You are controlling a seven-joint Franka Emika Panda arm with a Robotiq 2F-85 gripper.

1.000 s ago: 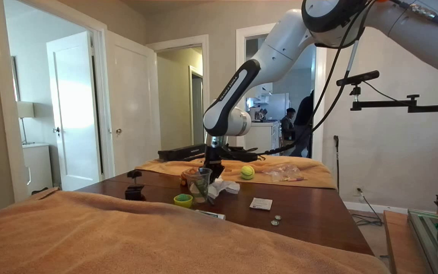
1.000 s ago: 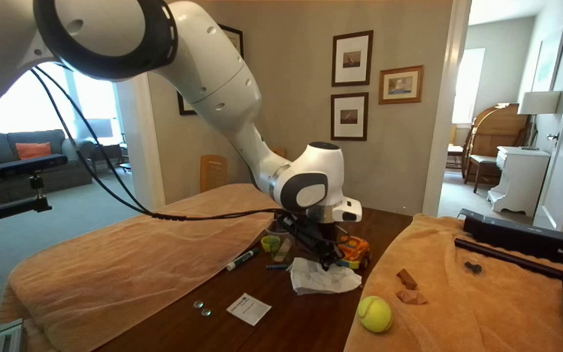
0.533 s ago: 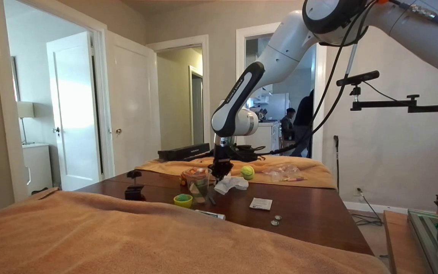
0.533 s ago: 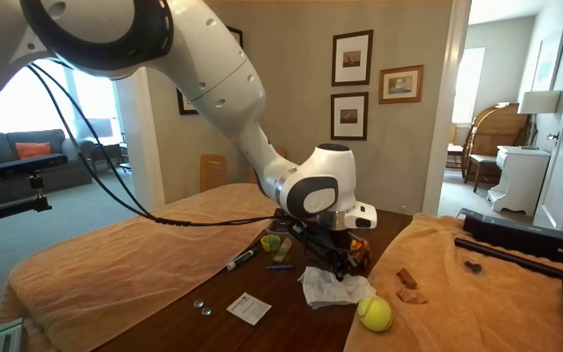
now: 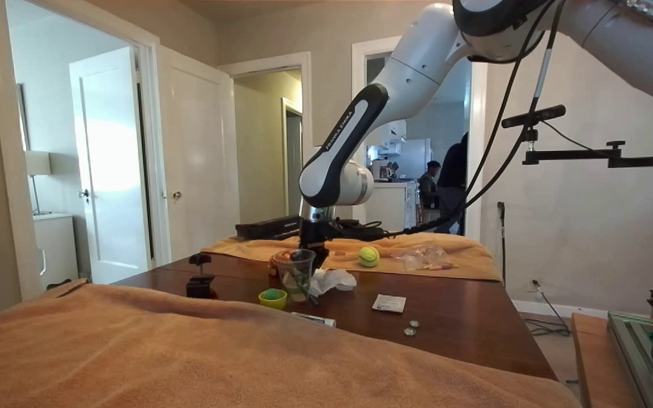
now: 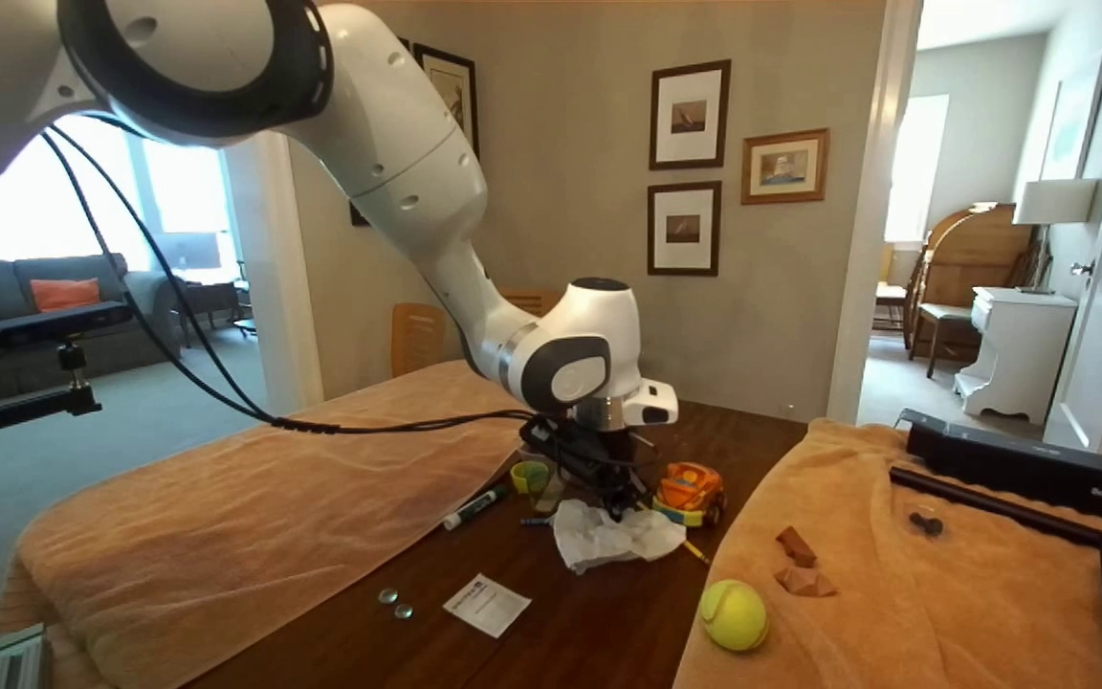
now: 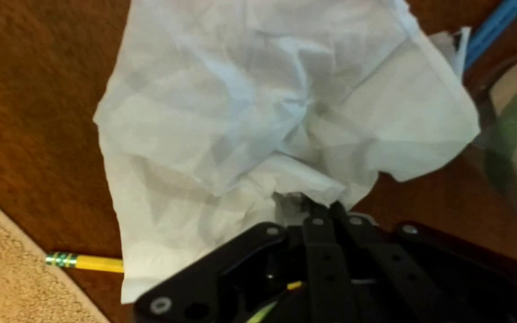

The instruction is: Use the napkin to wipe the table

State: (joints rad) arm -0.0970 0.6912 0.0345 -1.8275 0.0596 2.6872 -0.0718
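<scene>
The napkin is a crumpled white sheet (image 6: 608,541) lying spread on the dark brown glossy table (image 6: 561,636). It also shows in an exterior view (image 5: 335,281), partly behind a clear cup, and fills much of the wrist view (image 7: 240,112). My gripper (image 7: 326,208) points down, its fingers close together with a fold of the napkin pinched between the tips. In both exterior views the gripper (image 6: 618,512) (image 5: 318,265) is low, at the napkin's far part. The fingertips are partly hidden by the paper.
An orange toy truck (image 6: 690,488) and a yellow pencil (image 7: 97,263) lie beside the napkin. The clear cup (image 5: 298,277), a blue stick (image 7: 494,29) and a marker (image 6: 474,507) are on its other side. A card (image 6: 487,605) and a tennis ball (image 6: 734,614) are nearby.
My gripper and the napkin first moved toward the tennis ball, then back toward the clear cup, a little past the start. The toy truck and pencil now show more. The grip stays.
</scene>
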